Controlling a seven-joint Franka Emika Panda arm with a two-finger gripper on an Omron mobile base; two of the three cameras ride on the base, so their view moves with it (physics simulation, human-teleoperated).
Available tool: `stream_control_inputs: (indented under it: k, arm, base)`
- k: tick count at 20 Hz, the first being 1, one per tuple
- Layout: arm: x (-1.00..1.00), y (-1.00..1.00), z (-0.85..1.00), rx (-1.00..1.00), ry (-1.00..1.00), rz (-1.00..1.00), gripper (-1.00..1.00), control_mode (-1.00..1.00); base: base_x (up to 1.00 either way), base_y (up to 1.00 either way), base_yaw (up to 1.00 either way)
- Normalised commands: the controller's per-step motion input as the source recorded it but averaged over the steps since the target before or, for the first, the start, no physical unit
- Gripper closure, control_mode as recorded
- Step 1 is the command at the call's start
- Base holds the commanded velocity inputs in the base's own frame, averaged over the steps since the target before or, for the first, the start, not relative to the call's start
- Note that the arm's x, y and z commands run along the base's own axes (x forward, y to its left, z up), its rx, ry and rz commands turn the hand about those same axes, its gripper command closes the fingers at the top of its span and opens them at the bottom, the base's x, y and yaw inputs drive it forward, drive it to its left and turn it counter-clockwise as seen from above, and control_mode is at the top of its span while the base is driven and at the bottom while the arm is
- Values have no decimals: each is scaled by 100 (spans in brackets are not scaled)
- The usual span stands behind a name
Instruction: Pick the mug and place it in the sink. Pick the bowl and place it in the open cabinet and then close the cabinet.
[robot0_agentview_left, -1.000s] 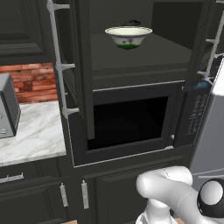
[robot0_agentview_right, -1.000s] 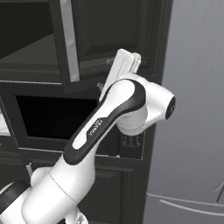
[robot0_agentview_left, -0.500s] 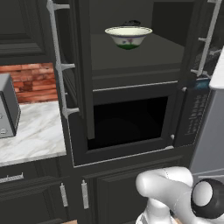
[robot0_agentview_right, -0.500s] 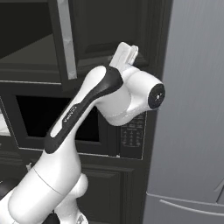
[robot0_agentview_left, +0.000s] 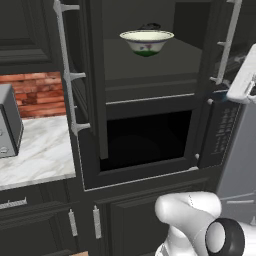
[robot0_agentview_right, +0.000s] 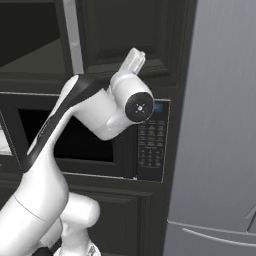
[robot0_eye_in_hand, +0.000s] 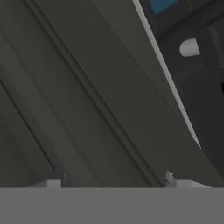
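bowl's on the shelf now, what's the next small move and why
Probably push the open cabinet door shut. The bowl already sits on the shelf inside the cabinet, both doors stand open, and the open, empty gripper faces a panelled door face in the hand view, seemingly close to it.

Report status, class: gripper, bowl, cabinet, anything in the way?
Gripper open, empty, close against the cabinet door. Bowl upright on the cabinet shelf. Cabinet not yet closed. Nothing seen blocking the door.
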Motion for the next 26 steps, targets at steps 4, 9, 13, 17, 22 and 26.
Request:
stream_control_inputs:
  k: [4,9,13,17,22,26]
  arm:
    - [38,26,-16,0,5,-26,-100,-100]
    - [37,25,-10,0,8,-26,-100,-100]
    - [38,26,-6,0,10,-25,-100,-100]
    - [37,24,-8,0,11,-24,-100,-100]
    - [35,17,-10,0,10,-22,-100,-100]
    - [28,4,-6,0,5,-18,-100,-100]
  base:
    - [0,0,0]
    - [0,0,0]
    - [0,0,0]
    - [0,0,0]
    - [0,0,0]
    - [0,0,0]
